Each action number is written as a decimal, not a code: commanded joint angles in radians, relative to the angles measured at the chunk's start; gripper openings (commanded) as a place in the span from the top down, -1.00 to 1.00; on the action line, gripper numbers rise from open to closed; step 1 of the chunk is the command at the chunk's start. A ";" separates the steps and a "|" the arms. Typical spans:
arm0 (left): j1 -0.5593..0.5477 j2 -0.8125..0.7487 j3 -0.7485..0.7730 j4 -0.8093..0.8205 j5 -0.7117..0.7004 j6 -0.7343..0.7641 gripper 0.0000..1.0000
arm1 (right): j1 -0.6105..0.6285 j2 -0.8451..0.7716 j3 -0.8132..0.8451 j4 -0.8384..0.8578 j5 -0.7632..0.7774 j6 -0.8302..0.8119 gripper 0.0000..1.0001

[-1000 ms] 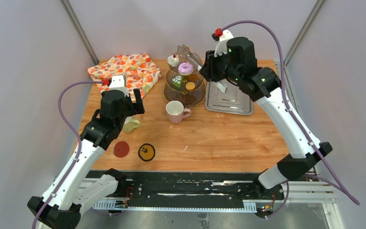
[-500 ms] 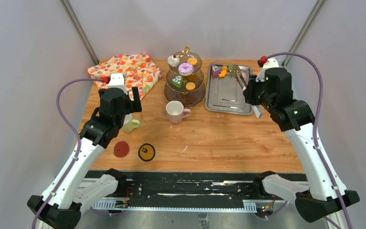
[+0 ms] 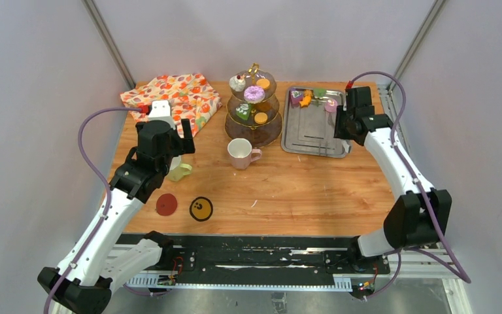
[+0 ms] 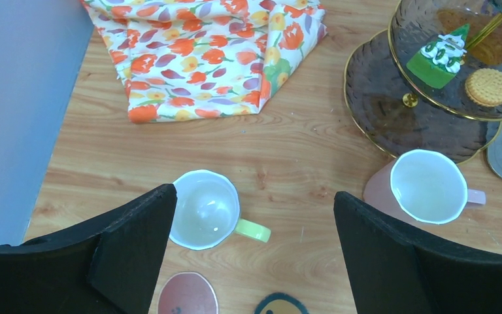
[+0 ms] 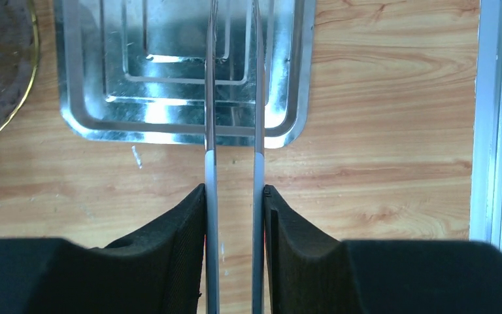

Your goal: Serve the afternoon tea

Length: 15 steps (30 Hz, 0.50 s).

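The right jaws are pressed onto the metal tongs, one pad against the outside of each blade, and the blades run parallel with a narrow gap between them. The tongs reach out over the near rim of the steel tray. The left jaws stand wide apart and hold nothing. They hang above the yellow-green mug, with the pink mug off to the right, just beside the bottom plate of the three-tier stand.

On the stand sit a cherry cupcake, an orange biscuit, a purple doughnut, a green cake and a second biscuit. A few more pastries lie at the far end of the tray.

The surface is light wood grain. A flowered cloth lies crumpled at its far left corner, and near the front are a red-brown coaster and a black coaster with a yellow smiling face. Pale grey walls and slanted metal posts close in the space.

Half a second ago the right wrist hung higher, off the tray's right edge. It now sits lower beside the tray's far right part, with the elbow folded low. The left arm, mugs and stand have not moved.
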 commanded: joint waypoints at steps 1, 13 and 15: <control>-0.002 0.006 0.013 0.013 0.010 -0.021 -0.90 | -0.030 0.055 0.017 0.109 0.015 -0.012 0.31; -0.002 0.013 0.028 0.001 -0.007 0.000 -0.90 | -0.044 0.274 0.096 0.168 0.050 -0.033 0.17; -0.002 0.010 0.024 0.007 -0.010 0.000 -0.90 | -0.050 0.296 0.108 0.173 0.051 -0.026 0.15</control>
